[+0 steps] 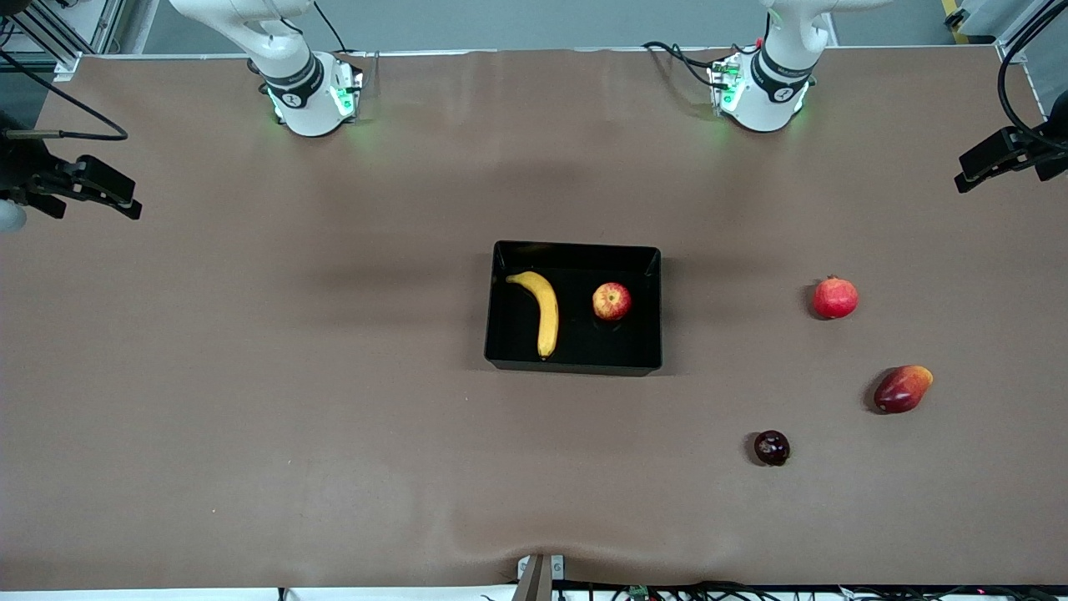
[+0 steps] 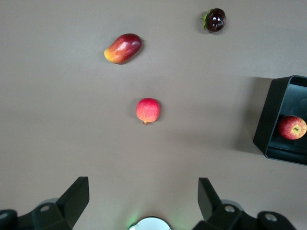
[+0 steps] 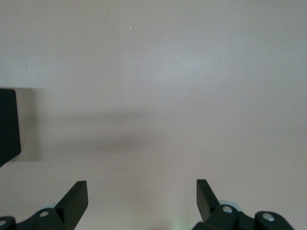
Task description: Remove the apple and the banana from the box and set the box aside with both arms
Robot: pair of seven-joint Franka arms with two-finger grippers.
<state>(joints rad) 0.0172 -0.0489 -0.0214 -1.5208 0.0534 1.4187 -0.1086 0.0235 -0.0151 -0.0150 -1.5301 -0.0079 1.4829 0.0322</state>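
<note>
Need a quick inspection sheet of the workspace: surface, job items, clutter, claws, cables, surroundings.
Surface: brown table, slight wrinkle at the edge nearest the front camera.
Job's things: banana and apple lie apart in the black box mid-table.
Clutter: pomegranate, mango, dark fruit on the table toward the left arm's end.
Claws: left claw open, over bare table near the pomegranate; right claw open, over bare table. Both arms wait.
Cables: at both bases and along the front edge.
Surroundings: grey floor, frame rails at the corners.
</note>
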